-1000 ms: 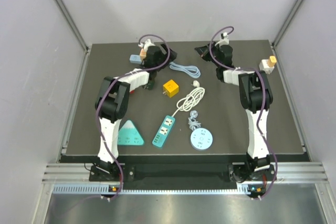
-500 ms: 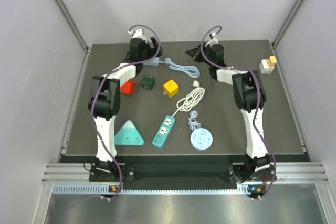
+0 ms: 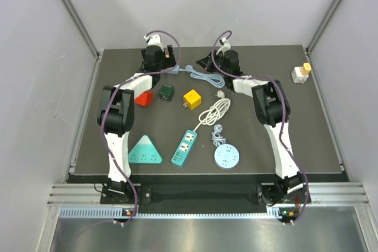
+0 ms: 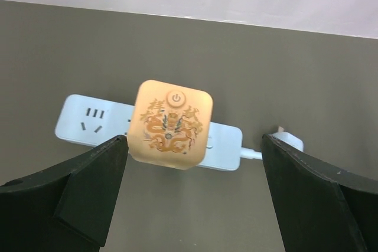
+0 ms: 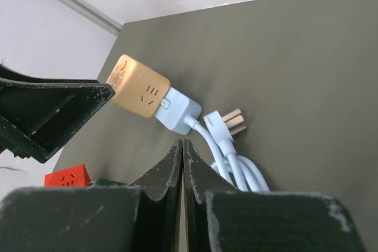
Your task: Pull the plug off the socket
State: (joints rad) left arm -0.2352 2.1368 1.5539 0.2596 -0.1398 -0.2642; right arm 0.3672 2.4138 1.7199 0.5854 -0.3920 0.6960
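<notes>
L tool was fully open, straddling orange plug, no contact. Plug sat in lt-blue socket strip at bench far edge. R tool was shut, empty, near cable.

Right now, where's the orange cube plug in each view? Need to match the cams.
Top external: just a sliver visible; the left arm covers most of that spot at the far edge, left of centre.
Left wrist: orange cube dead centre, plugged on the blue strip, inside the open left tool.
Right wrist: orange cube upper left, on the strip's end.
Shared landmark: the blue cable running off the strip.
</notes>
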